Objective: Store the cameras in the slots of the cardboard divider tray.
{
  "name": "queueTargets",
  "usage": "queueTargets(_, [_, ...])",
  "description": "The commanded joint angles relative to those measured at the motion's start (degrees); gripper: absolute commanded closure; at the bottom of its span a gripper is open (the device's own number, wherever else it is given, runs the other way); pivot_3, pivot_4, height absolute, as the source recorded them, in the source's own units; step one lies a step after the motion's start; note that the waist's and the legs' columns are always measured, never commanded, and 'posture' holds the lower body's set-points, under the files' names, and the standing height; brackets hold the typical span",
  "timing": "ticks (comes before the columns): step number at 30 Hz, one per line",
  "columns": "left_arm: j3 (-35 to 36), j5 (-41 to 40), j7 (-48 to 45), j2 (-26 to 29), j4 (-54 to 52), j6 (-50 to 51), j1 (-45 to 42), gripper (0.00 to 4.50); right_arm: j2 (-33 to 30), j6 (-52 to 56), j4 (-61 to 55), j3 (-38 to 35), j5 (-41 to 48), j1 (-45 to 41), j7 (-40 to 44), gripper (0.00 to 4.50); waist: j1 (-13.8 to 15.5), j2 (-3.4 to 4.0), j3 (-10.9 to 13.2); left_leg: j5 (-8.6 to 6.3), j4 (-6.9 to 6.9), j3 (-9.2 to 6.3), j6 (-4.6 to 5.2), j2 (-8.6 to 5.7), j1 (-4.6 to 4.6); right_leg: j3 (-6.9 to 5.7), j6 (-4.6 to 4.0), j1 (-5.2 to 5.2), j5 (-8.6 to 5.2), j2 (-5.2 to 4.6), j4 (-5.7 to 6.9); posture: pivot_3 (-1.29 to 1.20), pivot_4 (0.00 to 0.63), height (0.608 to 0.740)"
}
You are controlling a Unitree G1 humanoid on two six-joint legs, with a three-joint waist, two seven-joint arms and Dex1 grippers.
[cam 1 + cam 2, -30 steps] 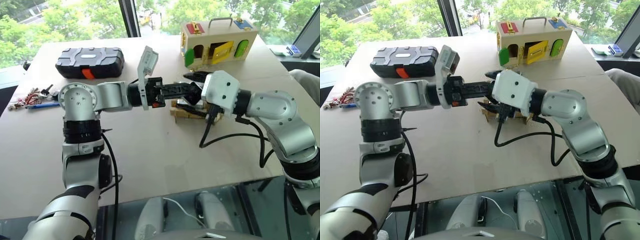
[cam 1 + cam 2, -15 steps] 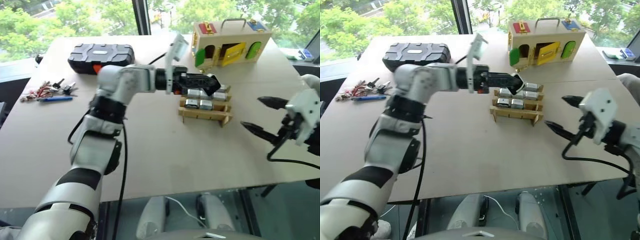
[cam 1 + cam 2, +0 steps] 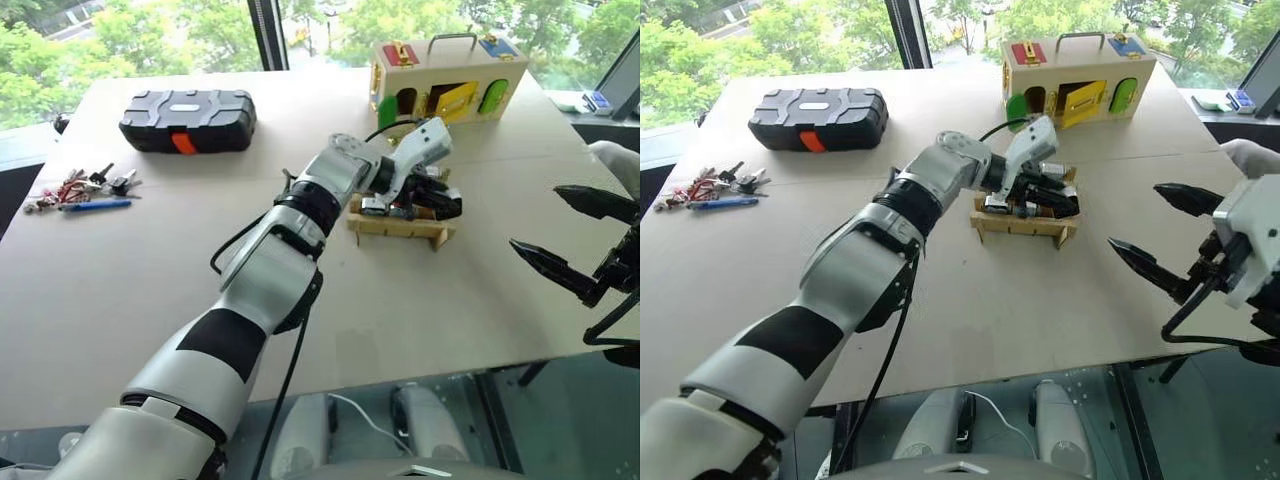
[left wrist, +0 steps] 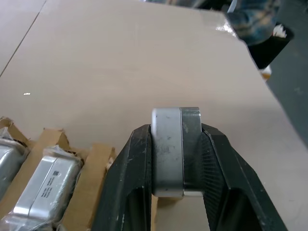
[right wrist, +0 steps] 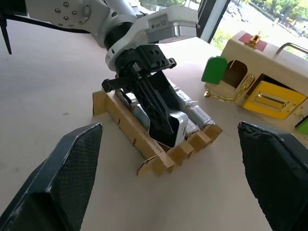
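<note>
Left hand [image 5: 166,126] is down over the low tan cardboard divider tray [image 3: 400,228], its two ribbed black fingers [image 4: 132,173] pinched tight on a small brushed silver-grey boxy camera [image 4: 168,149] with rounded corners; the camera sits at the tray's near right corner, just above the notched front wall, and whether it touches the slot floor I cannot tell. More silver cameras [image 5: 195,115] already lie in the slots behind, one wrapped in crinkly clear film [image 4: 45,185]. The tray rests on the smooth pale beige counter [image 3: 300,330], in front of the wooden box with coloured doors and a metal handle [image 3: 447,68]. Far left sits a chunky black plastic case with an orange latch [image 3: 187,120], and a jumble of keys and a blue pen [image 3: 80,190] near the edge.

Right hand [image 3: 1160,235] hovers off at the counter's right edge, pointed black fingers spread wide and empty.

A second ago both hands met above the tray; since then the right has let go and swung out to the right, while the left has rolled over and dipped the camera down to the tray
</note>
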Motion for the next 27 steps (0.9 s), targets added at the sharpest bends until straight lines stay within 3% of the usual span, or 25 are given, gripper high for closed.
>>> queueTargets(1, [2.3,3.6,1.3,0.2,2.3,-5.1,-0.8,3.75,0.1,-1.2,-2.8,-2.4,0.4,2.6,-2.0,0.03,0.1,0.0,0.0,0.0,0.0,-0.03,0.0,0.0,0.0,-0.03,0.0,0.0,0.0,0.0,0.01,0.0,0.15,0.74])
queueTargets(12, [2.7,13.8,6.0,-1.5,5.5,-16.6,1.1,3.75,-0.2,-1.3,-4.2,-1.6,2.8,4.9,-5.7,0.03,0.4,0.0,0.0,0.0,0.09,-0.08,0.0,-0.01,-0.01,-0.05,0.02,-0.01,0.01,0.0,0.11,0.0,0.15,0.74])
queueTargets(21, [5.1,16.6,8.2,-1.8,6.6,-19.0,-0.8,3.75,-0.3,-2.3,-5.1,-1.5,2.4,7.8,-6.3,0.03,0.3,0.01,0.0,0.0,0.11,-0.07,0.0,-0.01,0.02,-0.04,0.03,0.0,0.02,0.01,0.18,0.0,0.15,0.74])
queueTargets(27, [2.4,22.1,7.7,-1.1,7.5,-21.8,0.4,3.75,-0.6,-3.2,-4.7,-0.1,2.1,7.2,-7.3,0.03,0.0,0.01,0.0,0.0,0.11,-0.07,0.0,-0.01,0.04,-0.03,0.03,0.0,0.02,0.01,0.18,0.0,0.15,0.74])
